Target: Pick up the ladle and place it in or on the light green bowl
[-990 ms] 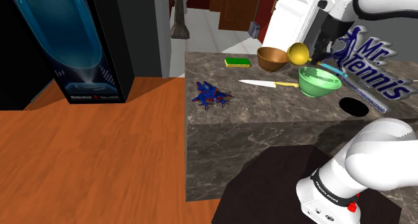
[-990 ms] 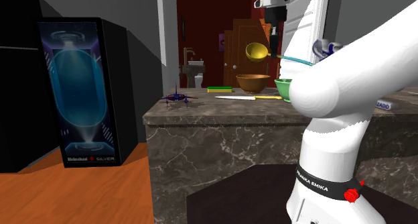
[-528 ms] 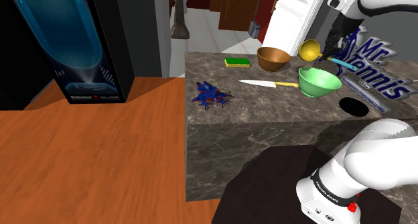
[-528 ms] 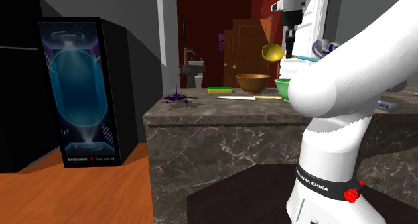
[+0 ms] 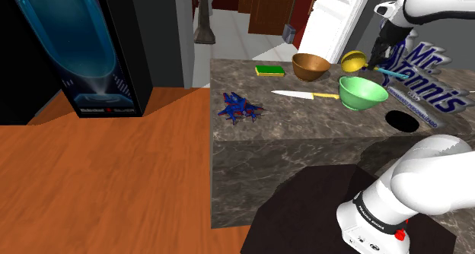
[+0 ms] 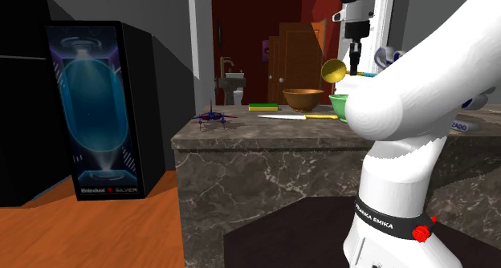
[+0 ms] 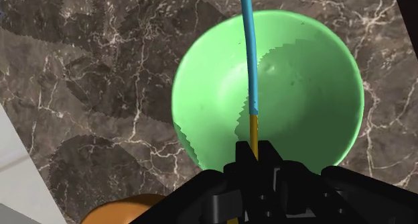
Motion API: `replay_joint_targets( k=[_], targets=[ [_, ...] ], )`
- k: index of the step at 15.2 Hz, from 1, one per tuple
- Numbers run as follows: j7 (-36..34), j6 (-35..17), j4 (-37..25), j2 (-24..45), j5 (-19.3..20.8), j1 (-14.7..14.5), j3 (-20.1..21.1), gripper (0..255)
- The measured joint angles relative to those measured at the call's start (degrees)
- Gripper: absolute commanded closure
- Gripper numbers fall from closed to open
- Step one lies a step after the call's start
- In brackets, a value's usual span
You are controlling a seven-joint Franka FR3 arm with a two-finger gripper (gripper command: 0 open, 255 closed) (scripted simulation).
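Yellow-cupped ladle w/ a thin blue handle [image 5: 354, 61] [image 6: 333, 71] [image 7: 249, 55], clamped in the all-black two-finger gripper [image 5: 379, 55] [image 6: 353, 54] [image 7: 254, 155] right where the blue turns yellow-orange, i.e. near the cup end. Hanging in the air over the light green round bowl [image 5: 358, 99] [image 6: 340, 106] [image 7: 301, 88], not touching it.

Prob gripped that close to the cup so the heavy end doesn't swing. Seen along the gripper, lined up nicely w/ the bowl's middle, so basically at the drop-off stage imo.

Guessing next: go lower, then let go. Could go wrong bc of the long handle sticking out past the rim, might tip out onto the dark marble bench [image 5: 304, 127]. Brown bowl [image 5: 310, 65] and yellow-handled knife [image 5: 304, 95] nearby but apart.
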State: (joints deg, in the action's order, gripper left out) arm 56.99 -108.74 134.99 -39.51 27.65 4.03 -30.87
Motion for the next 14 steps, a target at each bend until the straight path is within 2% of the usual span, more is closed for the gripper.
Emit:
replay_joint_targets(
  k=[10,14],
  targets=[
    [-1.3,-7.6,6.7,0.6,2.3,0.7,-2.4,255],
    [-1.4,-7.9,6.8,0.5,2.3,0.8,-2.3,255]
  ],
)
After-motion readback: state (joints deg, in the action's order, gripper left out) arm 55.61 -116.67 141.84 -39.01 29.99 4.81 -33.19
